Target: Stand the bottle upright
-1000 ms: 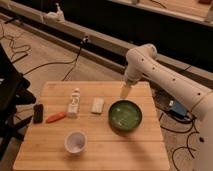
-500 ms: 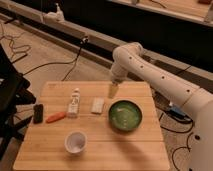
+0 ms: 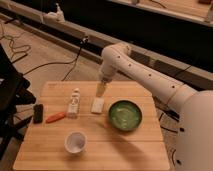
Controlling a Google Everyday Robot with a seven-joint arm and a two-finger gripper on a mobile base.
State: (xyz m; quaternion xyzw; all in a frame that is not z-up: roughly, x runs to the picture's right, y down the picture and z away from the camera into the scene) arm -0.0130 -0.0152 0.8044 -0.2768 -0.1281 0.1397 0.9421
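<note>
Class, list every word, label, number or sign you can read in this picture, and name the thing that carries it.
No text can be read anywhere.
Bottle, pale label: faint marks, too blurred to read.
Gripper, over the table by the white block: no marking visible.

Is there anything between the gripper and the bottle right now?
Nothing visible stands between them. The gripper hangs over the far side of the table, just above the white block; the bottle lies flat beside that block, with bare wood between. The orange carrot-shaped thing lies past the bottle, off the path.
</note>
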